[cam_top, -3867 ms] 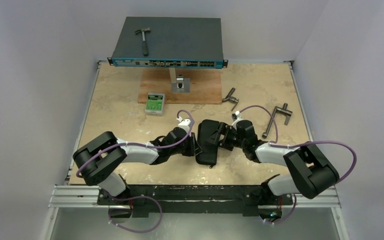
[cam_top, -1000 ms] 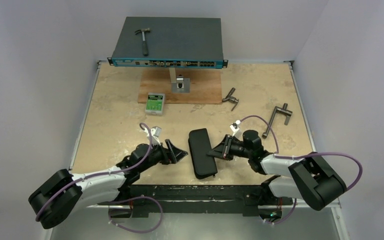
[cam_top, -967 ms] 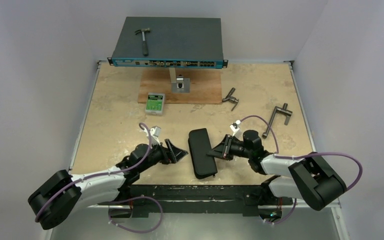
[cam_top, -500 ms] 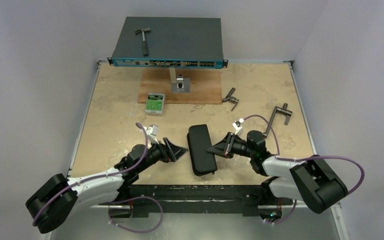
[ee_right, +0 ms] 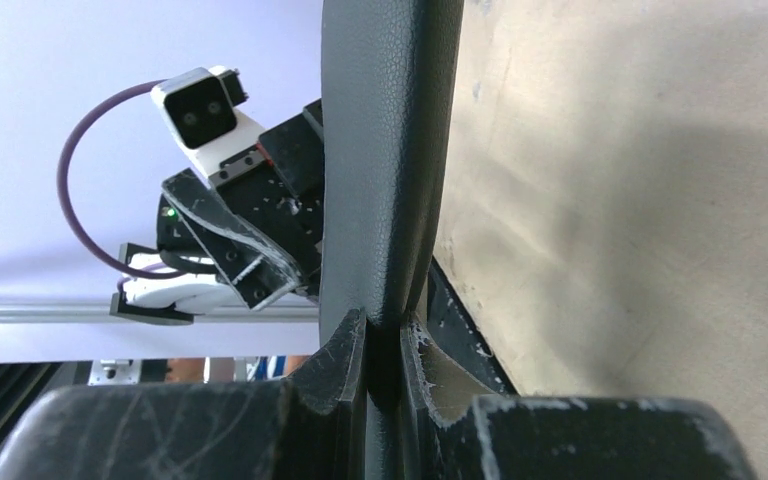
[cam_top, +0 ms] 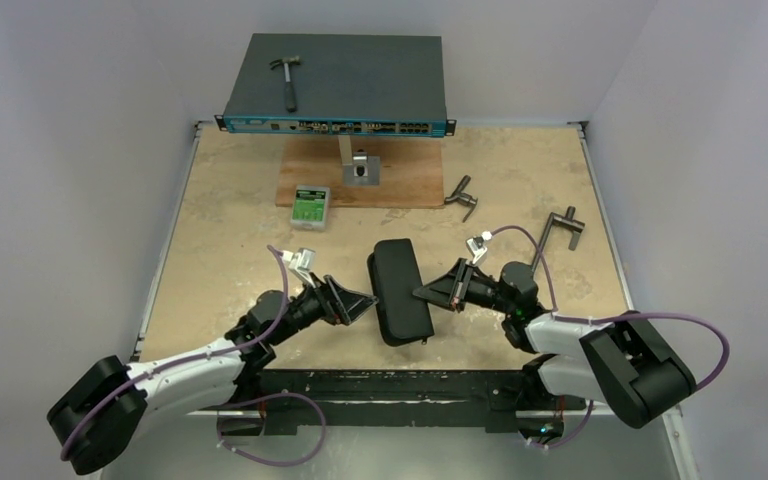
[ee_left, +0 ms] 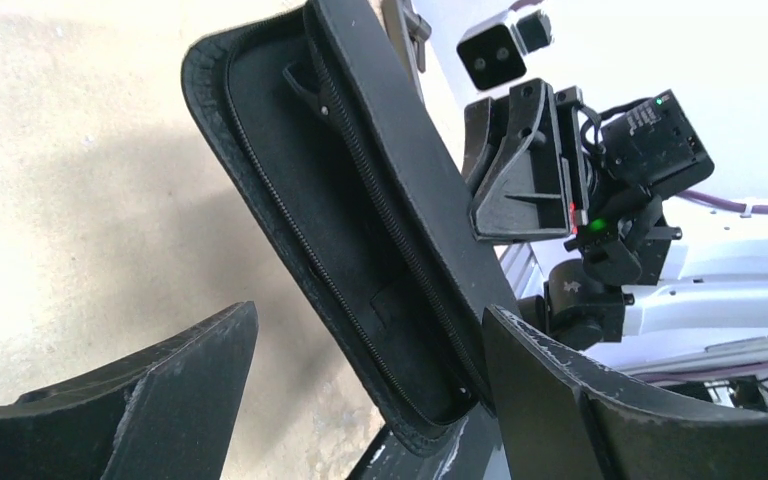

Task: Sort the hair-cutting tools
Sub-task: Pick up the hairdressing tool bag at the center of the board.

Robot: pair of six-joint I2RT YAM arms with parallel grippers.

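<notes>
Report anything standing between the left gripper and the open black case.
Nothing visible does. The left gripper, open, faces the unzipped inside of the black case; the right gripper pinches its lid from the opposite side.

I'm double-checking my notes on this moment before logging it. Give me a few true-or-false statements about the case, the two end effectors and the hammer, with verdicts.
1. The right end effector is clamped on an edge of the black case. True.
2. The left end effector is shut. False: its jaws stand wide open beside the case.
3. The case is unzipped, its inside showing. True.
4. The hammer lies beside the case. False: it lies on the dark box at the back.
</notes>
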